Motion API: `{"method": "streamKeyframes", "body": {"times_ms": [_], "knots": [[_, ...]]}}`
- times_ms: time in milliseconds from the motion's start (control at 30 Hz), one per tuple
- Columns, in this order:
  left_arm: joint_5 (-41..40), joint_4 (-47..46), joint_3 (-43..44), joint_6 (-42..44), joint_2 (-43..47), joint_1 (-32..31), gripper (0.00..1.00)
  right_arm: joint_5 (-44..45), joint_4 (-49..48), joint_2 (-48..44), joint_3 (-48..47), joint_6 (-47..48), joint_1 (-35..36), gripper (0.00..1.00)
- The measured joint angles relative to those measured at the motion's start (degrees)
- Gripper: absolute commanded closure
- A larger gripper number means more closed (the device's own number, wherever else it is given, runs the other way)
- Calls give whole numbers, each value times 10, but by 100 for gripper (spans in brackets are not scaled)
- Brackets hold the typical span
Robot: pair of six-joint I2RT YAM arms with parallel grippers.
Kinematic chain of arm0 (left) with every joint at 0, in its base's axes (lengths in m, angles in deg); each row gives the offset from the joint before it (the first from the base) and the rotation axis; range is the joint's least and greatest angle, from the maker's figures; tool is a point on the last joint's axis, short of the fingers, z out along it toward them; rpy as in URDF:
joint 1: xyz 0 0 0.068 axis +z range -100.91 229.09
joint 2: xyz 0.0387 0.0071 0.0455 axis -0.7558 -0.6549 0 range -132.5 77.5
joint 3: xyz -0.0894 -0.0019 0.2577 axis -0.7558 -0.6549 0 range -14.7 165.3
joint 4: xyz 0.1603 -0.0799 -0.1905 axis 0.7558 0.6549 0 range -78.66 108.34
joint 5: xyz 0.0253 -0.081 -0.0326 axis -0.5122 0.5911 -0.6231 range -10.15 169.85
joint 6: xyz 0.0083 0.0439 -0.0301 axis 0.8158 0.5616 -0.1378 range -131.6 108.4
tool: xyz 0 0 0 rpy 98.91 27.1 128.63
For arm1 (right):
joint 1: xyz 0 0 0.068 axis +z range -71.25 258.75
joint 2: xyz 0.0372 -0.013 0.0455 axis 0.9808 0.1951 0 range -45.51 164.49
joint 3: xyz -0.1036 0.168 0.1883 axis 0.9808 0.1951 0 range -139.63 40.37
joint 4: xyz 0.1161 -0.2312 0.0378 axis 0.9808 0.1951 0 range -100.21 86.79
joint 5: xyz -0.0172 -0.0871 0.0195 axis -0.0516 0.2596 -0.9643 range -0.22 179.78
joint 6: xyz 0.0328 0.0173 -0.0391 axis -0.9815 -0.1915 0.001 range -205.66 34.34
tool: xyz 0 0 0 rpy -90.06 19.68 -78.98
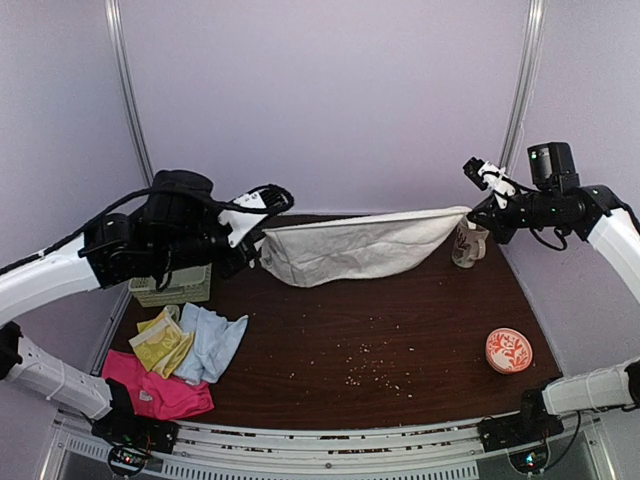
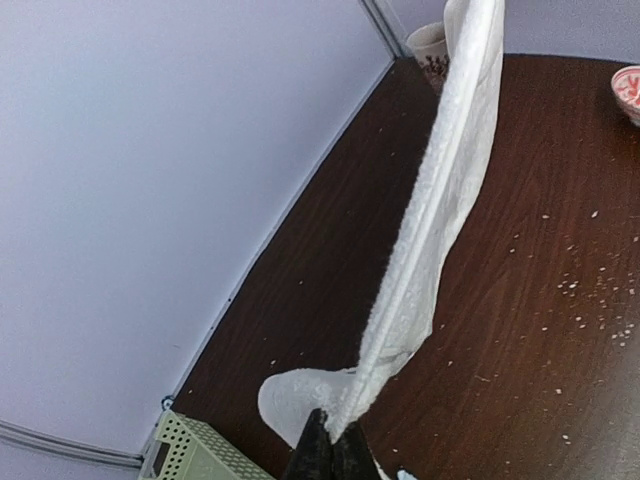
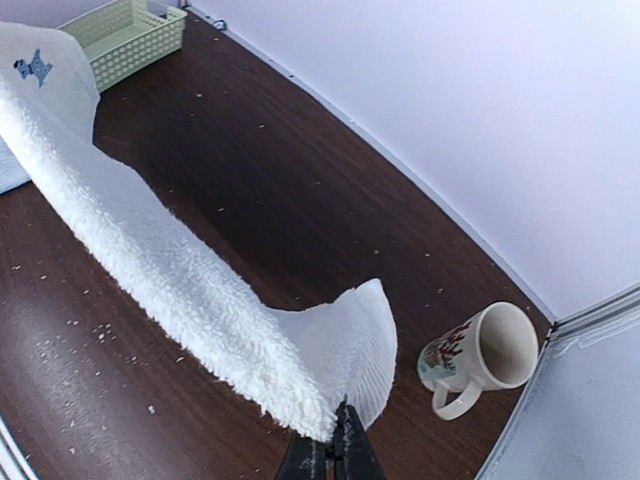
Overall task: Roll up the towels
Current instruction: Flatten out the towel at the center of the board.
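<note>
- Towel (image 1: 350, 250), cream-white, hangs stretched above counter (image 1: 400, 320) between both arms.
- Left jaws clamped on one end, right jaws on the other.

The top view looks down from above and behind the arm bases toward the back wall (image 1: 330, 100), far enough off to take in the whole worktop (image 1: 400, 330). The left wrist view sits close behind the left pincer (image 2: 330, 435), facing along the cream-white towel (image 2: 440, 200) to the mug (image 2: 430, 45). The right wrist view sits close behind the right pincer (image 3: 338, 445), facing the opposite way toward the basket (image 3: 125, 35). All three views share the cream-white towel, mug and basket
</note>
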Motion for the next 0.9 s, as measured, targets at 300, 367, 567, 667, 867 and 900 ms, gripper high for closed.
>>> {"method": "streamKeyframes", "body": {"times_ms": [300,367,567,667,867,900], "knots": [[31,60,-60,-92,92,-94,100,-101,93,-139,90,43,-6,100],[28,64,-60,-104,95,-102,100,-116,112,-138,90,52,-8,100],[1,50,-59,-113,23,-50,100,-113,117,-50,89,49,-8,100],[50,16,-52,-114,-74,61,96,-65,82,75,63,22,-7,78],[62,19,117,-99,-344,188,50,43,29,377,-166,-54,-10,62],[51,31,170,-100,-387,196,44,50,28,413,-212,-64,-12,62]]}}
